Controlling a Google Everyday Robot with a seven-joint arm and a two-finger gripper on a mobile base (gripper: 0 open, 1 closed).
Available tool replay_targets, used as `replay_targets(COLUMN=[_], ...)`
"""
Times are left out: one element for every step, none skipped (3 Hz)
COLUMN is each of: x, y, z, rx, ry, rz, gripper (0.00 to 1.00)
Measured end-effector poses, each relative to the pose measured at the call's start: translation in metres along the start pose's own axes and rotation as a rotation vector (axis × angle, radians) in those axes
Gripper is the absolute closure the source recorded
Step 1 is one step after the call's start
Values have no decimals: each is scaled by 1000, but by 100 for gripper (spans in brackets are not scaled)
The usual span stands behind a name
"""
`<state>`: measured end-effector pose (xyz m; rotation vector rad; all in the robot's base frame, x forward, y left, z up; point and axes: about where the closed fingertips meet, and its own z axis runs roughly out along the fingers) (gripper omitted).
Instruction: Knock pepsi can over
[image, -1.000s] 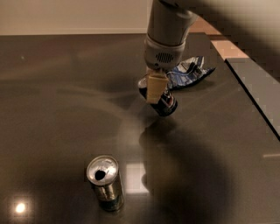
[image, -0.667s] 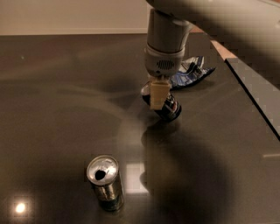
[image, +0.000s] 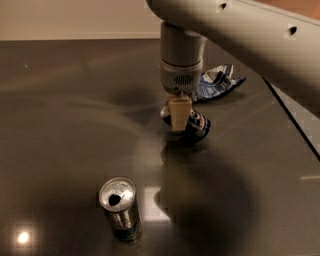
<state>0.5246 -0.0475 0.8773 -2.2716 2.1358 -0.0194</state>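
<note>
The gripper (image: 179, 122) hangs from the pale arm (image: 240, 30) over the middle of the dark, glossy tabletop (image: 60, 125), nearer its far edge than its near one. Between its fingers, the pepsi can (image: 199, 126) looks tipped onto its side (its middle part is hidden by the gripper). A crumpled blue-and-white snack bag (image: 217, 82) lies beyond it, toward the far right corner. A silver can (image: 120, 202) with an opened top stands upright close to the near edge, well apart from the rest.
</note>
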Motion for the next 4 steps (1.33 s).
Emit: replay_targets(x=[-3,-5,-6,-9], y=[-3,-5,-2,-5], z=[4,8,13,13], rx=[-9,-16,-27,-14], ry=[7,1,-46,-51], rz=[-16,-20,-7,-8], gripper=[36,13,0,0])
